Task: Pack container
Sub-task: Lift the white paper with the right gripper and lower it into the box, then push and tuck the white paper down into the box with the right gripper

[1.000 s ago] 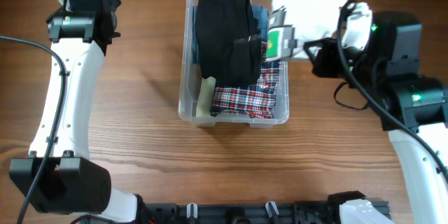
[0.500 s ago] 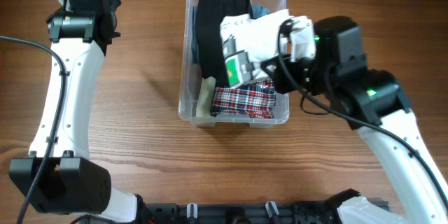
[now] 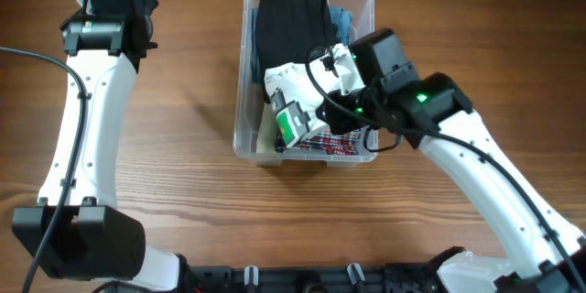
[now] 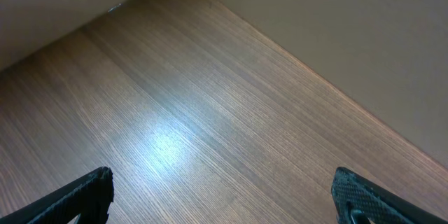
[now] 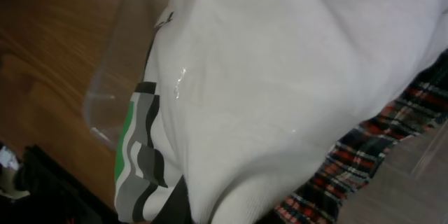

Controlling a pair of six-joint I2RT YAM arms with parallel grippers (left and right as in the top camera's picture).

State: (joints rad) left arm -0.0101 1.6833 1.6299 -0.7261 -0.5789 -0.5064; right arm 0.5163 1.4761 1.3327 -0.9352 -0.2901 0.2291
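Note:
The clear plastic container (image 3: 243, 137) stands at the table's middle back. It holds a black garment (image 3: 291, 23), a red plaid garment (image 3: 343, 142) and a pale yellow-green piece (image 3: 267, 137). My right gripper (image 3: 331, 92) is shut on a folded white garment with a green and grey print (image 3: 293, 101) and holds it over the container's front half. In the right wrist view the white garment (image 5: 280, 77) fills the frame, with plaid (image 5: 350, 161) and the container's rim (image 5: 105, 105) beside it; the fingers are hidden. My left gripper (image 4: 224, 199) is open and empty over bare wood at the far left.
The left arm (image 3: 92, 101) runs down the left side of the table. The right arm (image 3: 476, 165) reaches in from the right front. A black rail (image 3: 320, 279) lies along the front edge.
My right gripper has carried the white garment from the container's right back corner leftward and forward, down over the container's front half. The left arm has not moved.

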